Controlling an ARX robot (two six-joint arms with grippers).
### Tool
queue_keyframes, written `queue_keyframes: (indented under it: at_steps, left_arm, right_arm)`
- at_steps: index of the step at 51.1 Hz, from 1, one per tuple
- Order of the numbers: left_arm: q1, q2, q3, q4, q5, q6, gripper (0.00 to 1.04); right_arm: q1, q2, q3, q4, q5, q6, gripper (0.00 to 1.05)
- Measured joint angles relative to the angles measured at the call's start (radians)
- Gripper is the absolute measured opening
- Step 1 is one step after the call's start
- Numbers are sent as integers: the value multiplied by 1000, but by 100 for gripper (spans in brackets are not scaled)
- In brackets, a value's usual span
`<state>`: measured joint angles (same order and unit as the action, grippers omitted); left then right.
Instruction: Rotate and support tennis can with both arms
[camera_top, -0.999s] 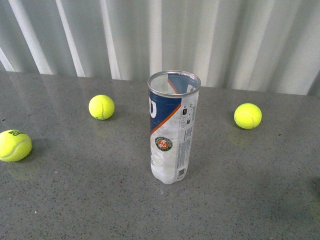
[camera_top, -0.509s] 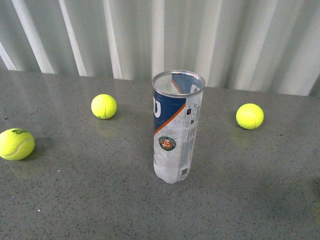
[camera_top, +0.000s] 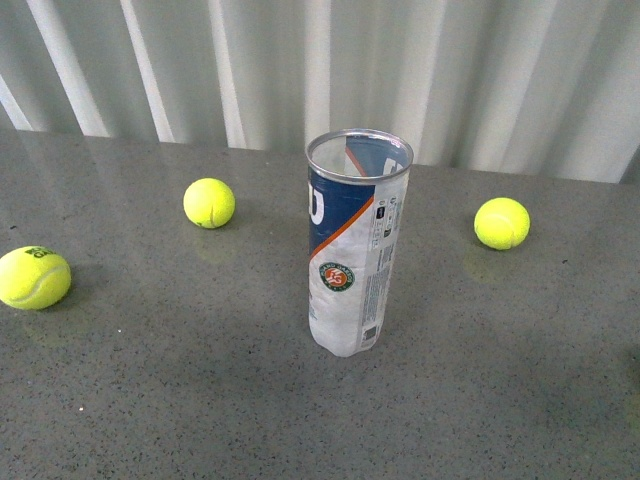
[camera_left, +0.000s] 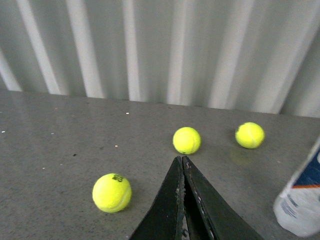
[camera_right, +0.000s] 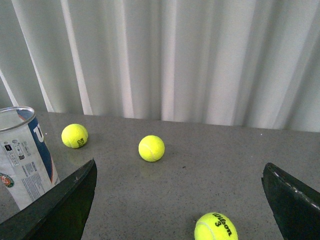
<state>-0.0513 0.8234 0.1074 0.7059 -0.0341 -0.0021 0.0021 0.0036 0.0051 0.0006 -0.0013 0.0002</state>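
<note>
The tennis can (camera_top: 353, 245) stands upright and open-topped mid-table, a clear tube with a navy label, orange stripe, round emblem and silver rim. Neither arm shows in the front view. In the left wrist view my left gripper (camera_left: 182, 161) is shut, its black fingers pressed together with nothing between them; the can's base (camera_left: 301, 205) shows at the frame edge, apart from it. In the right wrist view my right gripper (camera_right: 180, 175) is open wide, and the can (camera_right: 22, 155) stands beside one finger (camera_right: 70, 197), apart from it.
Four yellow tennis balls lie on the grey table (camera_top: 200, 400): one at the left edge (camera_top: 33, 277), one back left (camera_top: 209, 202), one back right (camera_top: 502, 223), one at the right just outside the front view. A white corrugated wall (camera_top: 320, 70) closes the far side. One ball (camera_right: 216, 227) lies between the right gripper's fingers.
The view has shifted slightly: the can and balls now sit a little higher and further right in the front frame. Nothing on the table has visibly been touched.
</note>
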Motion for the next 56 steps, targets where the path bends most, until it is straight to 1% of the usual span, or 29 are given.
queue_keyframes:
  at_steps: [2, 9, 15, 17, 21, 38, 56]
  left_arm:
    - [27, -32, -13, -18, 28, 0, 4]
    - [48, -110, -38, -69, 31, 0, 4]
    - [49, -169, -55, -112, 31, 0, 4]
    - [49, -173, -77, -85, 31, 0, 4]
    - [49, -208, -82, -102, 32, 0, 4]
    - [49, -416, -83, -299, 34, 0, 4]
    - [49, -552, -83, -430, 34, 0, 4]
  right_arm:
    - [0, 0, 0, 0, 0, 0, 97]
    - [0, 0, 0, 0, 0, 0, 97]
    - [0, 0, 0, 0, 0, 0, 97]
    - [0, 0, 0, 0, 0, 0, 97]
    - [0, 0, 0, 0, 0, 0, 97]
    - [0, 0, 0, 0, 0, 0, 97]
    - [0, 0, 0, 0, 0, 0, 97]
